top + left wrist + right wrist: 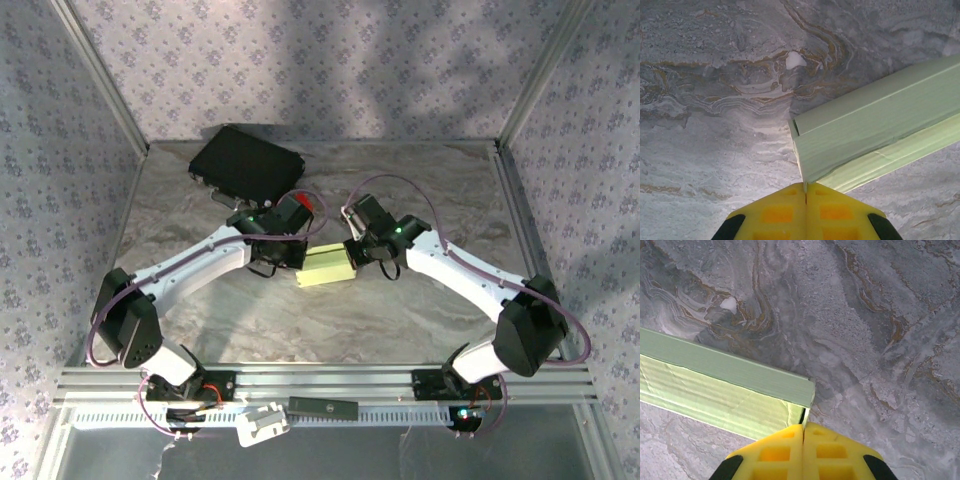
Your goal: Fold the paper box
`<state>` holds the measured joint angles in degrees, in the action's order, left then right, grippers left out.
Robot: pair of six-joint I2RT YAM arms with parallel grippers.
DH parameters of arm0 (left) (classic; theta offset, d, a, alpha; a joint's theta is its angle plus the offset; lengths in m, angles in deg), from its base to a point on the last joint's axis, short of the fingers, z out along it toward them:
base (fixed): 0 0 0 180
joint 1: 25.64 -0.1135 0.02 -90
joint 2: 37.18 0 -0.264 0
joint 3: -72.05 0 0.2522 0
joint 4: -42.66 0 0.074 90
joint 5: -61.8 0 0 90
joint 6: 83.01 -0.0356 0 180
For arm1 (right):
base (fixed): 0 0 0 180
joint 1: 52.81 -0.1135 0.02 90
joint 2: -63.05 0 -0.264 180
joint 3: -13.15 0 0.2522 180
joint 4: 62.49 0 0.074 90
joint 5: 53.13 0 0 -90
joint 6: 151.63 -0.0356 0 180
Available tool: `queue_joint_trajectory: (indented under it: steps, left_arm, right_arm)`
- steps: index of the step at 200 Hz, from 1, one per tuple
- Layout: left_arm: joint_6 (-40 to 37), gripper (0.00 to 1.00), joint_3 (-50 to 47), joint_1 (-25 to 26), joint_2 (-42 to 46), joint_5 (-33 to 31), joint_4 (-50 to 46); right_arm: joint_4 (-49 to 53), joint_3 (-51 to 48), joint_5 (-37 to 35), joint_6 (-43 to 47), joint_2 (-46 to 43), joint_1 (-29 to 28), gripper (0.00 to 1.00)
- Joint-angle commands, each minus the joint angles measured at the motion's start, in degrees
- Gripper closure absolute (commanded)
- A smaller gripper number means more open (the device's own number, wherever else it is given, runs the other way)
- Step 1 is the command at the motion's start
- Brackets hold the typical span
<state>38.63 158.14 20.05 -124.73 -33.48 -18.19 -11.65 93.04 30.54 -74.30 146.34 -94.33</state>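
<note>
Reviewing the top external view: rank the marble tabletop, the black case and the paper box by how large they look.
1. marble tabletop, by far the largest
2. black case
3. paper box, clearly the smallest, though its ends are partly covered

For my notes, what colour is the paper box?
The paper box is pale light green, clearest in the left wrist view.

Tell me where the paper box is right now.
In the top view the paper box lies at the middle of the table, between the left gripper and right gripper, with the black case behind it, to the left.
</note>
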Motion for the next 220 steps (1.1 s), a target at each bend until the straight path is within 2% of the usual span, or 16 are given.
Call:
queue_joint_trajectory:
  steps: [1, 44, 220]
  left_arm:
    - [3.1, 1.00, 0.6, -0.4, -0.1, 2.6, 5.7]
    - [5.3, 1.00, -1.1, -0.8, 0.5, 3.5, 10.1]
    - [3.0, 1.00, -6.6, -0.8, 2.8, 3.1, 11.9]
  right_arm:
    - [-2.4, -0.7, 1.0, -2.3, -0.5, -1.5, 1.00]
    - [-4.2, -1.7, 0.3, -3.8, -0.6, -1.9, 1.00]
    - [-6.4, -5.1, -2.6, -7.9, -2.4, -3.3, 1.00]
